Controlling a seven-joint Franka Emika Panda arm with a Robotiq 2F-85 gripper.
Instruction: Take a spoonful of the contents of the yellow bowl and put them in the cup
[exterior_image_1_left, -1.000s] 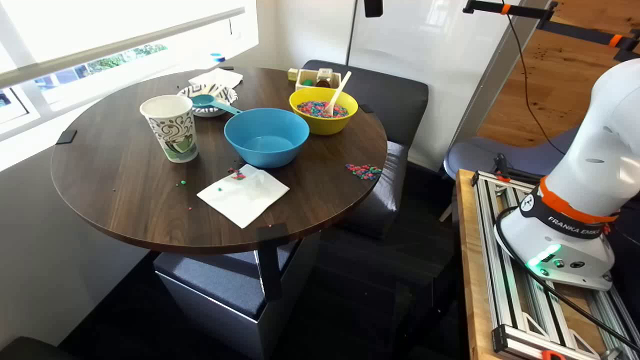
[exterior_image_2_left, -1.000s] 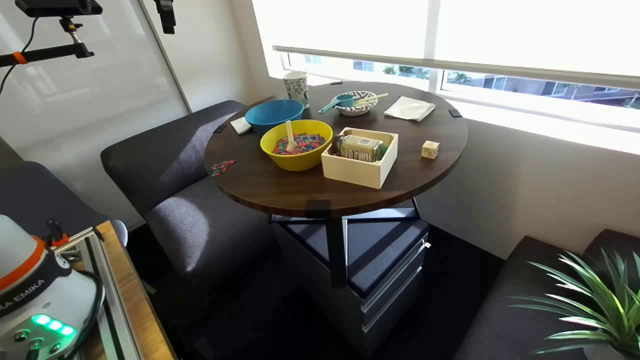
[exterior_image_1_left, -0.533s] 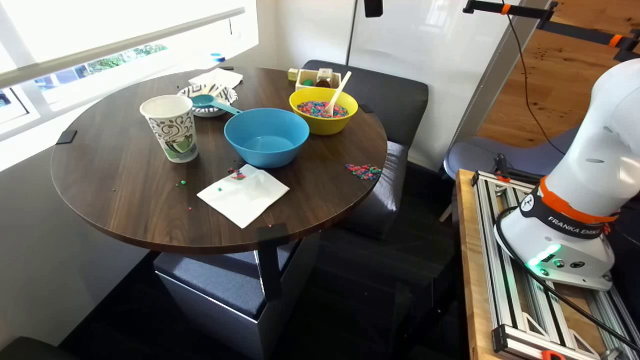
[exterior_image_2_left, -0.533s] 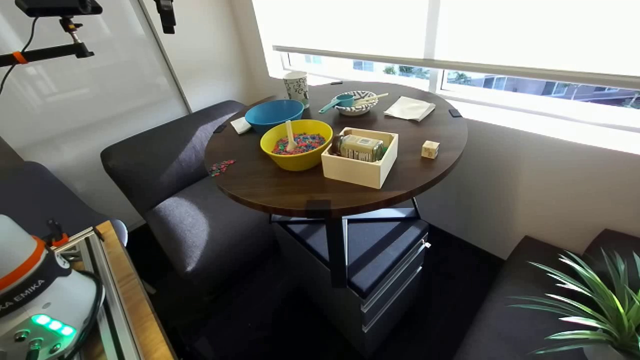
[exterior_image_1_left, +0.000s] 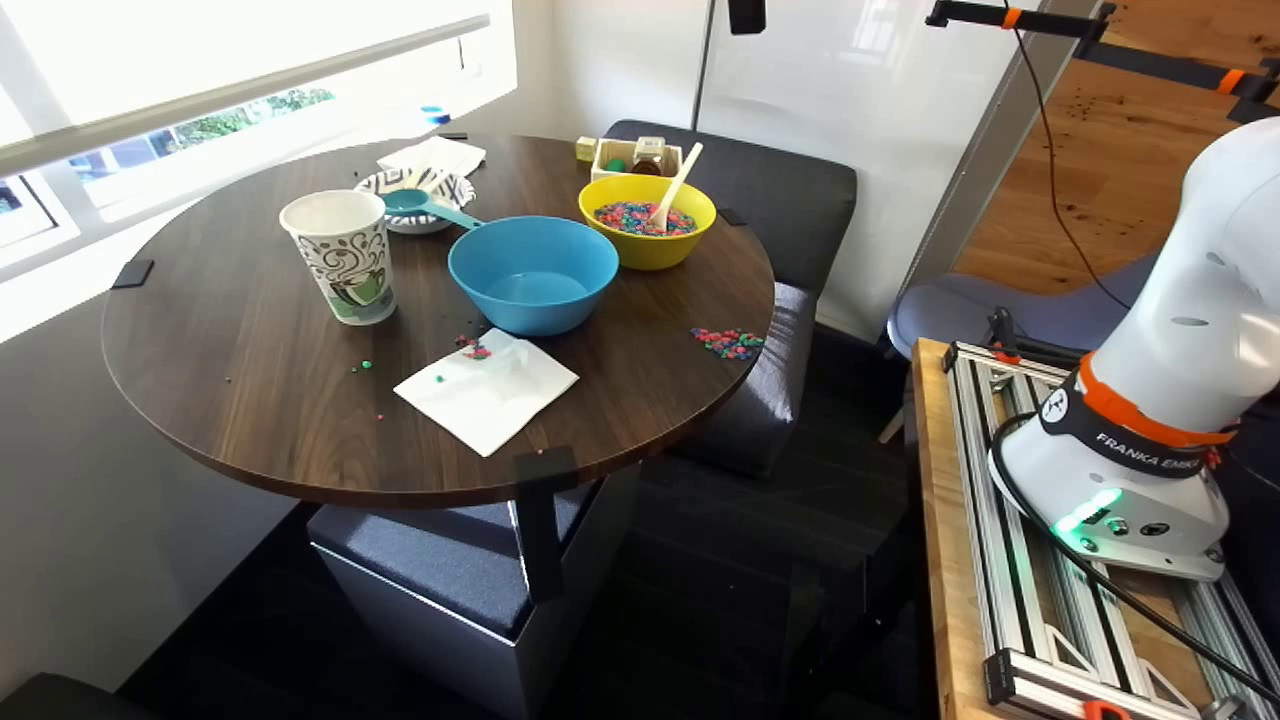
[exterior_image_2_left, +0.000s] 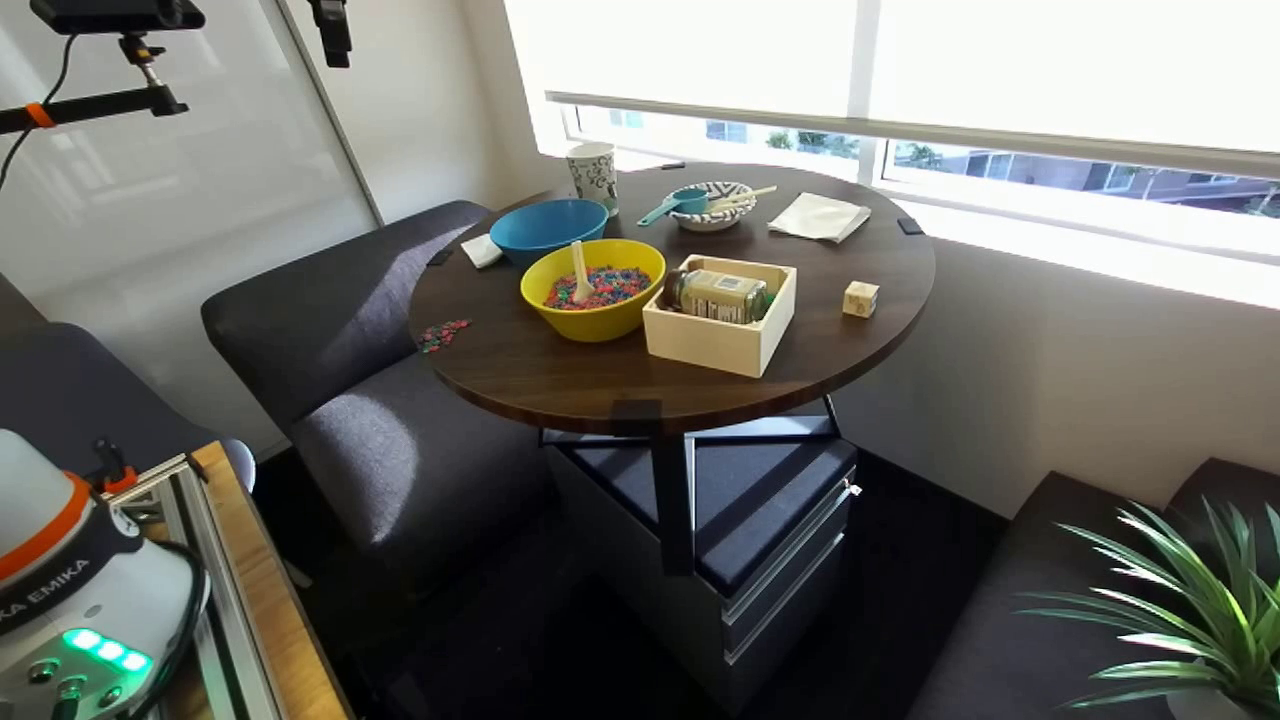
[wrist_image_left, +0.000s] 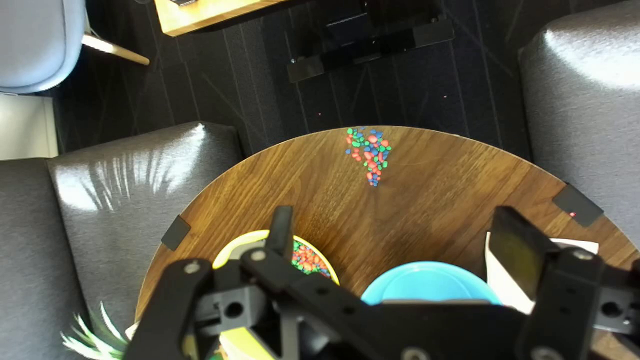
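The yellow bowl (exterior_image_1_left: 650, 252) stands on the round table, filled with small red, green and blue pieces (exterior_image_2_left: 622, 284). A pale spoon (exterior_image_1_left: 680, 180) leans in it, its head in the pieces and its handle up over the rim. The white patterned paper cup (exterior_image_1_left: 350, 262) stands upright across the table, past the blue bowl; its inside bottom is hidden. In the wrist view my gripper (wrist_image_left: 394, 217) is open and empty, above the table. Its left finger covers part of the yellow bowl (wrist_image_left: 327, 265). The spoon and cup cannot be made out there.
A blue bowl (exterior_image_1_left: 533, 285) stands between yellow bowl and cup. A patterned bowl (exterior_image_2_left: 712, 218) holds a blue scoop (exterior_image_2_left: 688, 202). A wooden box (exterior_image_2_left: 715, 345) with a jar stands beside the yellow bowl. Spilled pieces (exterior_image_1_left: 728, 343) lie near the table edge. Napkins (exterior_image_1_left: 488, 395) lie about.
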